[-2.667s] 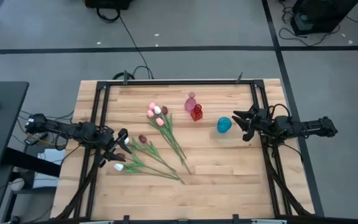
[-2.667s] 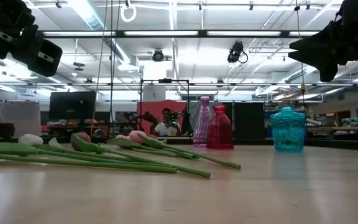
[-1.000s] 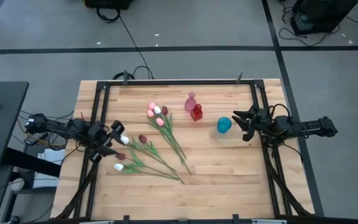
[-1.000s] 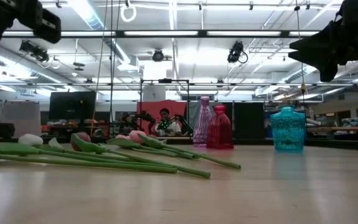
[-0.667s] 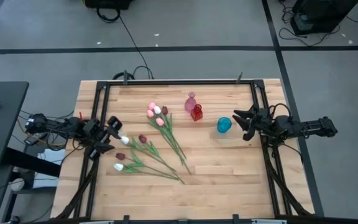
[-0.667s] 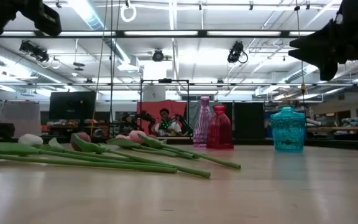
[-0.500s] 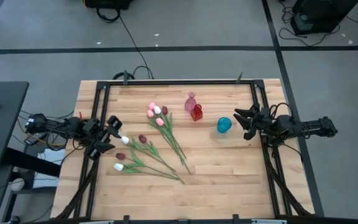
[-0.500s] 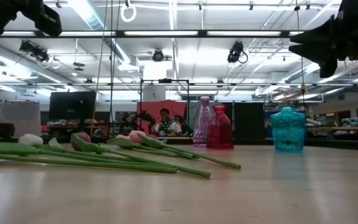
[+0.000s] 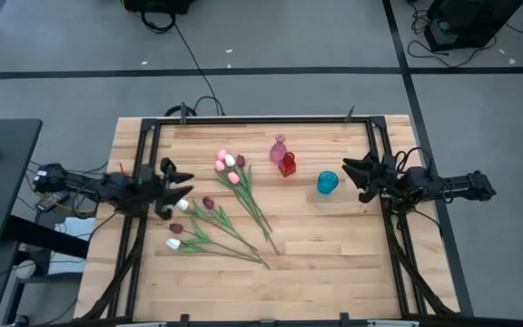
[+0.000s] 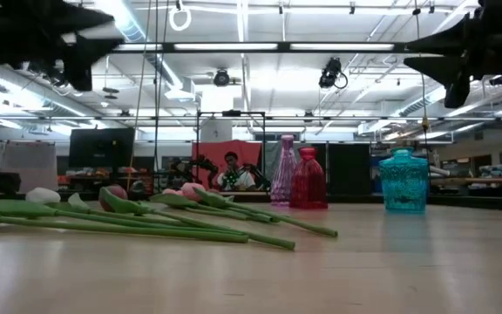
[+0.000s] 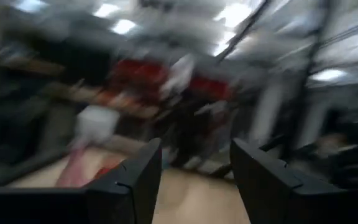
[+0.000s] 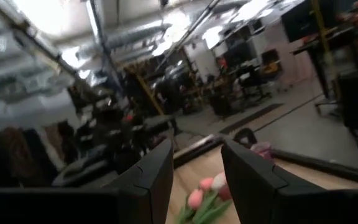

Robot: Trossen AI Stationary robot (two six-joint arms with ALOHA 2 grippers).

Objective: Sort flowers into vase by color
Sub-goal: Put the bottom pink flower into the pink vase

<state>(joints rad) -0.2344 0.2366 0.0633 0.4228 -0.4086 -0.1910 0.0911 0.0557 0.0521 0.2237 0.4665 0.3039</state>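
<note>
The flowers [image 9: 221, 209] lie flat on the table, with pink and white heads [image 9: 228, 166] toward the far side. Maroon and white heads [image 9: 177, 228] lie toward the left, and the green stems [image 10: 190, 228] converge toward the near right. My left gripper [image 9: 176, 181] is open and hovers above the table, just left of the flower heads [image 10: 68, 39], [image 11: 196, 148]. My right gripper [image 9: 352, 177] is open and hangs in the air right of the teal vase [image 9: 327, 183], [image 10: 447, 57], [image 12: 196, 149]. Pink flower heads [image 12: 204, 185] show between its fingers, far off.
A pink vase [image 9: 279, 150] and a red vase [image 9: 287, 164] stand together near the far middle of the table, and the low view shows the same pink vase [image 10: 284, 170] and red vase [image 10: 308, 179]. The teal vase [image 10: 404, 181] stands alone to their right. A dark frame [image 9: 243, 120] borders the table. A person [image 10: 231, 172] sits far behind.
My left gripper has swung up and toward the far edge, away from the maroon and white heads. It has tipped up from a downward slant to about level and points right. It stays open and is still moving. My right gripper has risen slightly. The flowers have not moved.
</note>
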